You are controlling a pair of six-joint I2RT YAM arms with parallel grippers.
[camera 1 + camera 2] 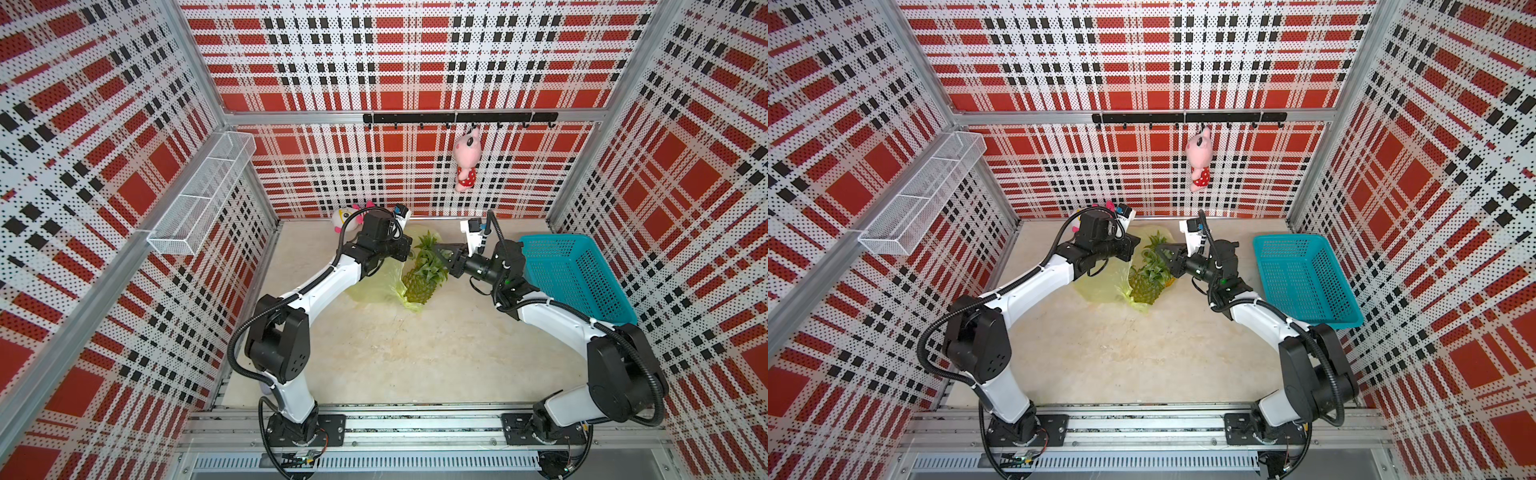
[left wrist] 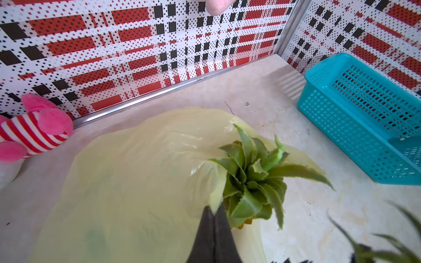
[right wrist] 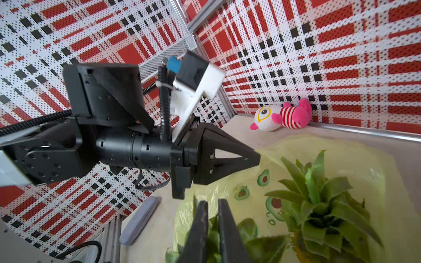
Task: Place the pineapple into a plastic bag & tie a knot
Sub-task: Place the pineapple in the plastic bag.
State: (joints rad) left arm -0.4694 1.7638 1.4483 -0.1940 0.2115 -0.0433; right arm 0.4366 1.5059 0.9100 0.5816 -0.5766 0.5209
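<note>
Left wrist view shows the left gripper point(image 2: 214, 210) pinched fully together on a raised edge of the thin, translucent yellow-green plastic bag point(image 2: 136, 182), which lies spread on the pale stone-look table point(image 1: 415, 361) toward its far middle; a leafy green crown point(image 2: 250, 177) stands just beside those fingers with film rising against it, and whether that fruit sits inside the bag I cannot tell. In the right wrist view the right gripper point(image 3: 213, 202) is nearly closed, with only green leaves caught in the narrow gap; in a top view these look to belong to the scaly green-and-yellow pineapple point(image 1: 417, 286), which is upright, crown up, at the bag's near edge, uncovered. The step in hand seems to be loading: one pincer holds the mouth up, the other has the fruit by its crown; next, the body likely has to be swung through the opening; tying comes after. Both arms reach forward from the near rail, elbows bowed outward, wrists turned inward so the grippers nearly face each other; a turquoise mesh basket point(image 1: 577, 274) sits well apart, on the right arm's side.
</note>
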